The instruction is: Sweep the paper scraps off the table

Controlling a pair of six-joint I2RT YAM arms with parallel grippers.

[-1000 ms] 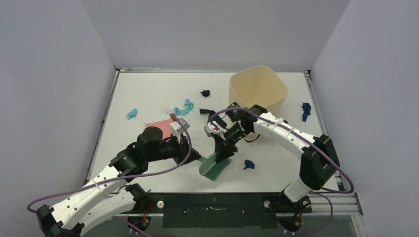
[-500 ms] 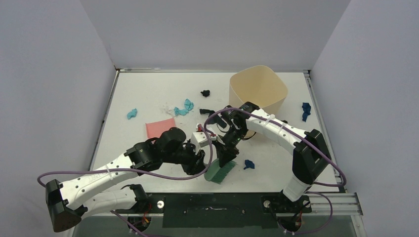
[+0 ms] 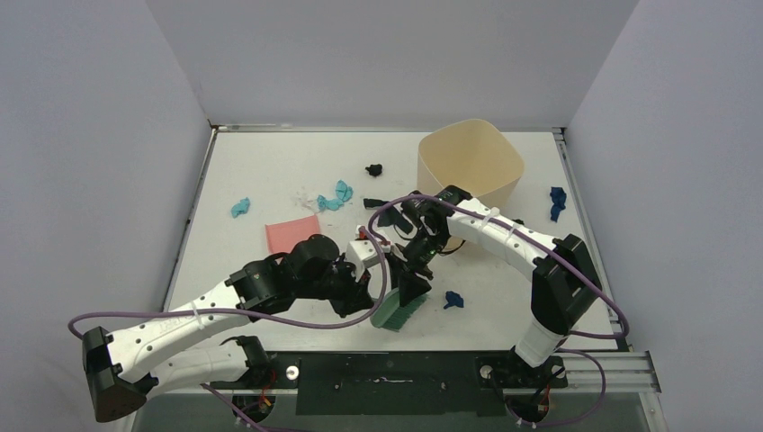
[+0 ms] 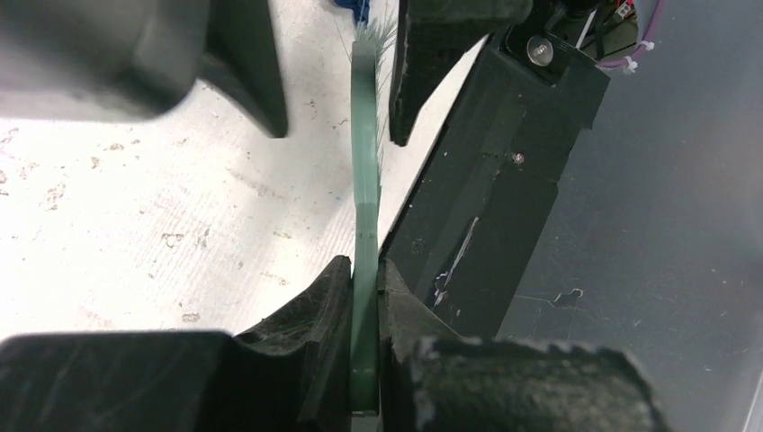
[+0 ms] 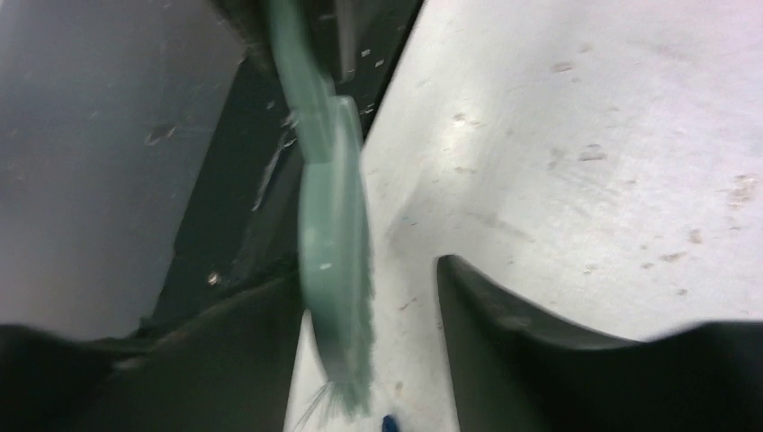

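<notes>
The green hand brush (image 3: pixel 400 310) is held in the air above the table's (image 3: pixel 261 162) front middle. My left gripper (image 3: pixel 367 293) is shut on its thin handle (image 4: pixel 364 225), with both pads pressed against the plastic. My right gripper (image 3: pixel 416 275) is open astride the brush head (image 5: pixel 333 252); the brush lies by one finger and a gap shows on the other side. Paper scraps lie around: a dark blue one (image 3: pixel 453 300) just right of the brush, teal ones (image 3: pixel 337 196) (image 3: pixel 239 208), a black one (image 3: pixel 374 169) and a dark blue one (image 3: pixel 558 202) at the far right.
The pink dustpan (image 3: pixel 292 232) lies flat behind my left arm. The beige bin (image 3: pixel 470 164) stands at the back right, close behind my right arm. The black base rail (image 3: pixel 387 369) runs along the near edge just below the brush.
My left arm moved a little and stayed shut on the brush's handle. My right gripper, which held the brush, has opened its jaws.
</notes>
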